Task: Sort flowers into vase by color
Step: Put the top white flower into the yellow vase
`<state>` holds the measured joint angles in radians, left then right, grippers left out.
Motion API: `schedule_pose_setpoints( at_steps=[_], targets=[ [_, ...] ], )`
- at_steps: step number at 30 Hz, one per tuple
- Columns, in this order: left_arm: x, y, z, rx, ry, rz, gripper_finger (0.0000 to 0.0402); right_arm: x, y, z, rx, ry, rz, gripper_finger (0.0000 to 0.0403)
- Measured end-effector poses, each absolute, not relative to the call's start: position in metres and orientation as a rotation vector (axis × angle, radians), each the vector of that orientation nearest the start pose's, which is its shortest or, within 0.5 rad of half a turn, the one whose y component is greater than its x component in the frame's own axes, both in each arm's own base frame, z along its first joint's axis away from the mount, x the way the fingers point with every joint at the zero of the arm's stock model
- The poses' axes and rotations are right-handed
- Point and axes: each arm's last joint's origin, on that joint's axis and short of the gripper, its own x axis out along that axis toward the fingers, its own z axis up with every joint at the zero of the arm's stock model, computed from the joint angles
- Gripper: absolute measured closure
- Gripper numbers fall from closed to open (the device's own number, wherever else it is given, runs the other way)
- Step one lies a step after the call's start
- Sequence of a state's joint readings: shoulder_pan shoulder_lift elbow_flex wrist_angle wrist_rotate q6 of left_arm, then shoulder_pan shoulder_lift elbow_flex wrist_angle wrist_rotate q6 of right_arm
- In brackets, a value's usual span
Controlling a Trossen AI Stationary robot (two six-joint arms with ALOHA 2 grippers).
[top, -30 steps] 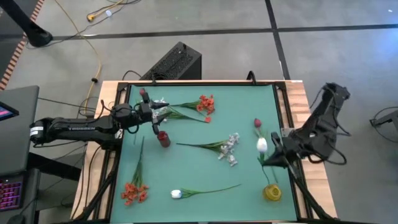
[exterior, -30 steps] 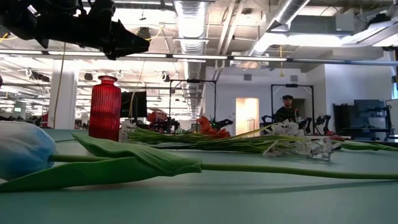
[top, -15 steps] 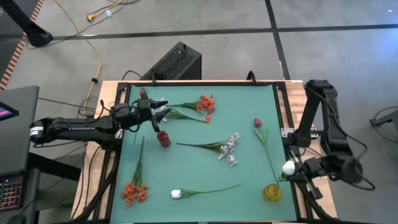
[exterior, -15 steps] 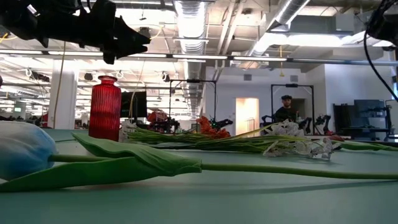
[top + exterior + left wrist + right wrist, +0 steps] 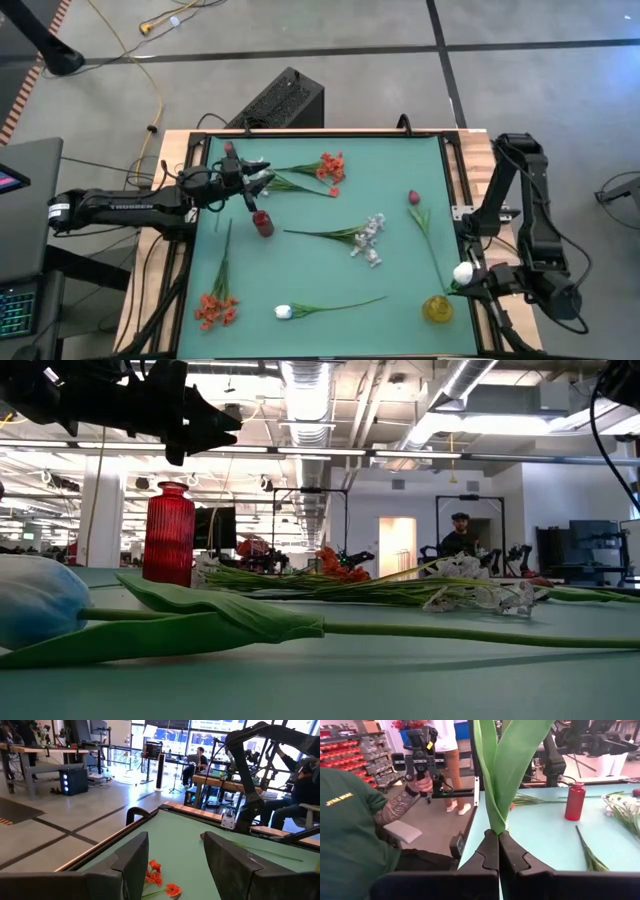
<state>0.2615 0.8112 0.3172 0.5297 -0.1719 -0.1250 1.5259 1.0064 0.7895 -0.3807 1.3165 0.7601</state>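
Observation:
My right gripper (image 5: 472,281) is shut on a white-bud flower (image 5: 463,270) near the table's right edge, just beyond the yellow vase (image 5: 437,309). My left gripper (image 5: 248,178) hovers open over the far-left part of the table, above a white spray with green stems (image 5: 262,170) and beside the red vase (image 5: 262,222). Lying flat on the mat are an orange-red cluster (image 5: 330,167), a white spray (image 5: 369,240), a dark red bud (image 5: 413,198), another orange cluster (image 5: 215,306) and a white bud (image 5: 284,312). My right gripper pinches the flower between its two fingers at the base of its green leaves (image 5: 496,824). The leaves stand straight out past the fingertips (image 5: 490,842) and run out of the wrist view. The white bud shows only from above. The flower touches neither table nor vase.
The dark red bud's long stem (image 5: 430,245) runs toward the yellow vase. The near white bud (image 5: 40,600) and its leaf fill the low view's front. A person in a green shirt (image 5: 350,835) sits beyond the table's edge. A raised rim (image 5: 455,200) borders the mat.
My right gripper has carried the white-bud flower from beside the dark red bud toward the table's near and right edges, to a spot by the yellow vase, and the arm has swung round with it. Over the last half second it has hardly moved.

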Motion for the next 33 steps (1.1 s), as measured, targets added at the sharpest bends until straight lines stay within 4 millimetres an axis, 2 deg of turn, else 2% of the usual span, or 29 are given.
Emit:
schedule_pose_setpoints(
  at_steps=[10, 21, 27, 33],
  targets=[
    [0.171, 0.051, 0.232, -0.125, -0.028, 0.433, 0.0221, 0.039, 0.204, 0.277, 0.119, 0.175, 0.145, 0.0372],
    [0.171, 0.051, 0.228, -0.136, 0.007, 0.435, 0.0221, 0.039, 0.199, 0.280, 0.318, 0.251, 0.183, 0.0328],
    [0.171, 0.051, 0.228, -0.140, 0.006, 0.427, 0.0221, 0.046, 0.189, 0.278, 0.377, 0.329, 0.164, 0.0277],
    [0.171, 0.051, 0.228, -0.140, 0.013, 0.424, 0.0221, 0.053, 0.178, 0.276, 0.513, 0.523, 0.193, 0.0211]
  ],
)
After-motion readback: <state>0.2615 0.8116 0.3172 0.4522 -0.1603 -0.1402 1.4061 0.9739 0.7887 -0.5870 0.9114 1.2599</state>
